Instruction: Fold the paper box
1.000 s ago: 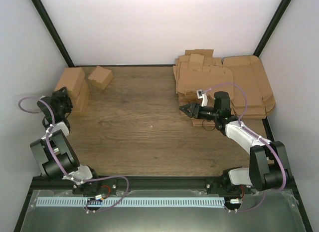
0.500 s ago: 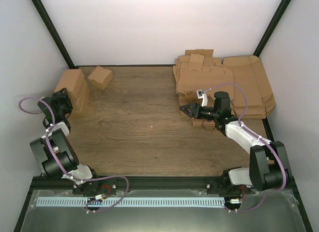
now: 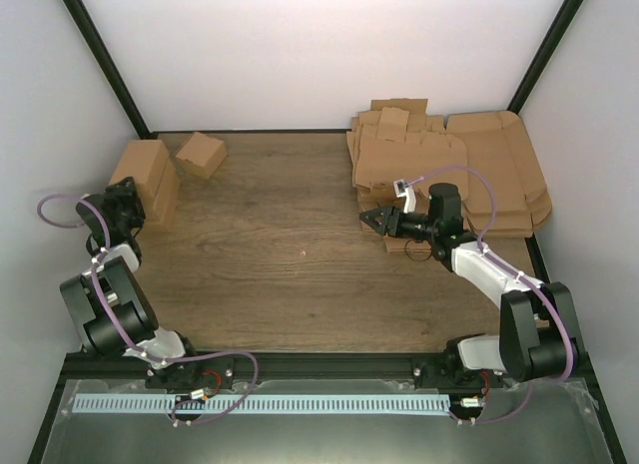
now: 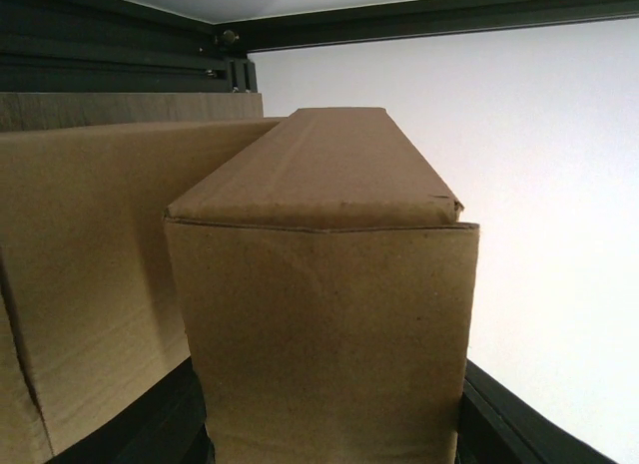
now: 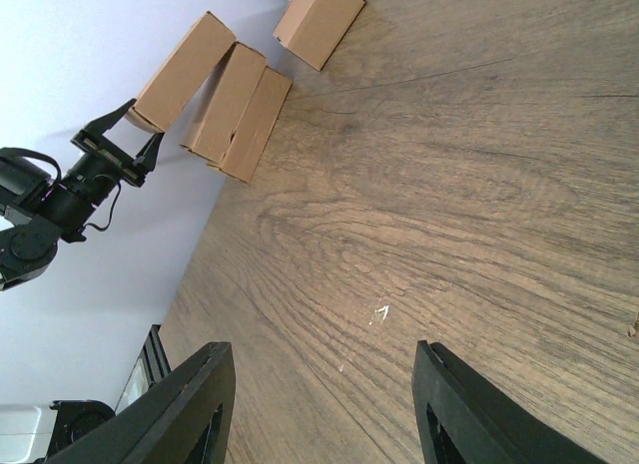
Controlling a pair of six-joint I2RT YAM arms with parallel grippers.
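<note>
One wooden table (image 3: 280, 274) carries everything. Across its far right corner spreads a heap of flat cardboard sheets (image 3: 489, 175). At the far left, against the wall, the paper box (image 3: 140, 163) stands folded into a long shallow carton. Beneath it lie two more folded cartons (image 5: 245, 110), stacked one on the other. A small cube-like carton (image 3: 201, 153) sits beyond them, apart. The left gripper (image 5: 135, 130) has the near end of the paper box between its fingers (image 4: 185, 419), which press on both sides, about half spread. The right gripper (image 3: 367, 219) hovers at the heap's near left edge, jaws parted and holding nothing, with bare wood below.
</note>
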